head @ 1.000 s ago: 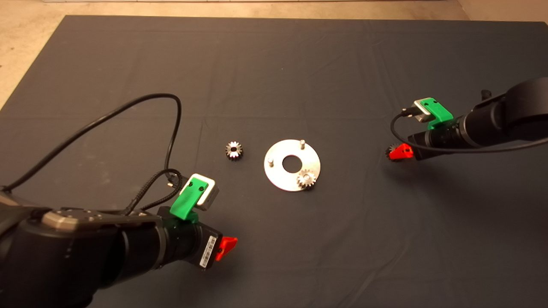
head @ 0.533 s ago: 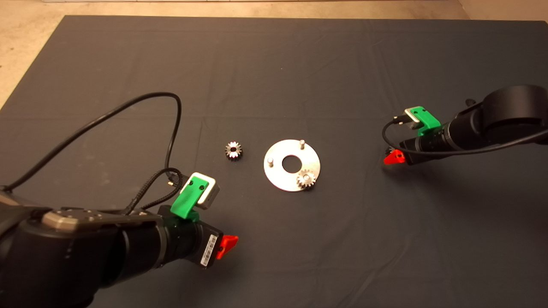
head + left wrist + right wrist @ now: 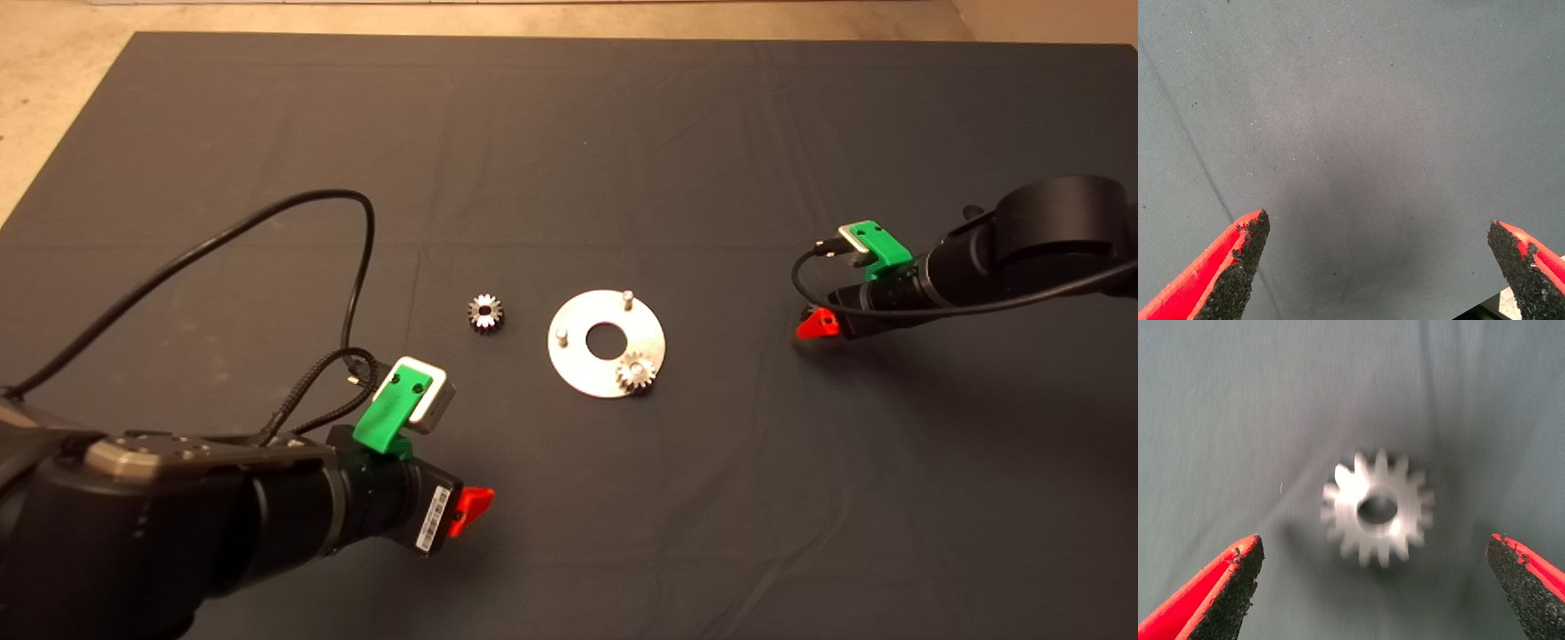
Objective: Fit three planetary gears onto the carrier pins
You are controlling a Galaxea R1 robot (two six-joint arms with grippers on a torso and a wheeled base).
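Toward the right edge of the mat (image 3: 622, 133), the right gripper (image 3: 1375, 587) is hanging low with its fingers spread wide around a loose gear (image 3: 1378, 510) lying flat, seemingly lining up for a pickup, though from above that gear is hiding under the arm. Near the middle, the disc (image 3: 578, 369) is carrying one gear (image 3: 637, 372) on a pin while two pins (image 3: 628, 299) are standing bare, and another gear (image 3: 485, 313) is waiting just beside the disc on its left. Near the front, a little left of the middle, the left gripper (image 3: 1378, 267) is idling, fingers apart over bare mat.
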